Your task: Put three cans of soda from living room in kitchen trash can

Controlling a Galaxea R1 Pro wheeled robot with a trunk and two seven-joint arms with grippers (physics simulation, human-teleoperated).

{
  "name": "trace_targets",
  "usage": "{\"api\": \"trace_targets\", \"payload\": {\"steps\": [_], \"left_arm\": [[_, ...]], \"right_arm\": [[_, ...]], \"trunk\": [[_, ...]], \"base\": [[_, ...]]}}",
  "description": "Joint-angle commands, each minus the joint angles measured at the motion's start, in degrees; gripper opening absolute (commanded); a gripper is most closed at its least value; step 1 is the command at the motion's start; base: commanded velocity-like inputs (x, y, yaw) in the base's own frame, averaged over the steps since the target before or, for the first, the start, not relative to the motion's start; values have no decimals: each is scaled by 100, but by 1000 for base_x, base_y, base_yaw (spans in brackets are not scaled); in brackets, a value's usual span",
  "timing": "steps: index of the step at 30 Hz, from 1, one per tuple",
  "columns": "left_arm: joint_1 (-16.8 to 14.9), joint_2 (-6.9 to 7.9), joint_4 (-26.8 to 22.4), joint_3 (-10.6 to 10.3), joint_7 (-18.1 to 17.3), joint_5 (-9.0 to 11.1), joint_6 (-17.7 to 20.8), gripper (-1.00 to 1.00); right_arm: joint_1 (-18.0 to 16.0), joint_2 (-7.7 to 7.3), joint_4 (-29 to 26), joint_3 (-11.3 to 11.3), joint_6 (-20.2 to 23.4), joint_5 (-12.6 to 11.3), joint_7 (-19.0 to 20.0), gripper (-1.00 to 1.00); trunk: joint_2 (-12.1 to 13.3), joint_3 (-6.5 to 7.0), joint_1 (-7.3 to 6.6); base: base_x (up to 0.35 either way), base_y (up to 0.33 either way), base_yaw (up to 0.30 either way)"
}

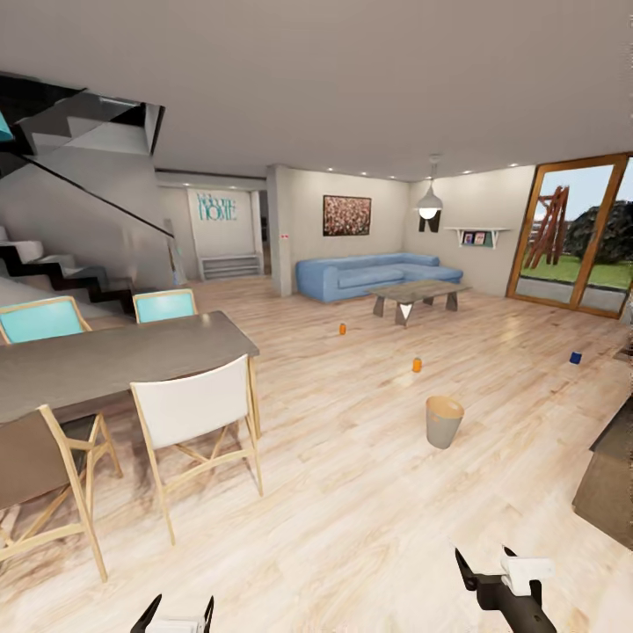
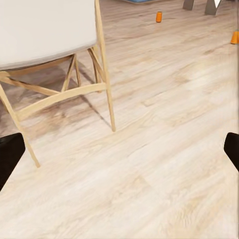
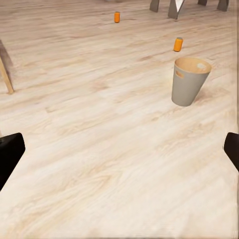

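Three soda cans stand upright on the light wood floor: one orange can (image 1: 342, 329) toward the low table, a second orange can (image 1: 417, 364) just beyond the trash can (image 1: 444, 421), and a blue can (image 1: 575, 358) far right. The pale grey bin stands upright with its brown inside showing. In the right wrist view the trash can (image 3: 189, 82) lies ahead, with the orange cans (image 3: 178, 44) (image 3: 117, 17) behind it. My left gripper (image 1: 178, 614) and right gripper (image 1: 486, 563) hang low at the near edge, both open and holding nothing, well short of the cans.
A dining table (image 1: 105, 360) with a white chair (image 1: 198, 404) and turquoise chairs stands at left. The blue sofa (image 1: 374, 274) and grey low table (image 1: 418, 294) are at the back. A dark cabinet edge (image 1: 611, 475) juts in at right, stairs rise far left, and a glass door is at right.
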Motion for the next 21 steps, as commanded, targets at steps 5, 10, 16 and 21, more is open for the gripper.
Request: {"api": "trace_targets", "payload": {"steps": [5, 10, 16, 21], "left_arm": [[0, 0, 0, 2, 0, 0, 0, 100], [0, -3, 0, 9, 0, -3, 6, 100], [0, -6, 0, 9, 0, -2, 8, 100], [1, -6, 0, 8, 0, -2, 9, 100]], "right_arm": [[0, 0, 0, -2, 0, 2, 0, 100], [0, 0, 0, -3, 0, 2, 0, 100], [0, 0, 0, -3, 0, 2, 0, 100], [0, 0, 0, -3, 0, 3, 0, 100]], "trunk": [[40, -17, -22], [241, 37, -132], [481, 103, -264], [682, 158, -373]], "base": [[0, 0, -152], [0, 0, -152], [0, 0, -152], [0, 0, -152]]}}
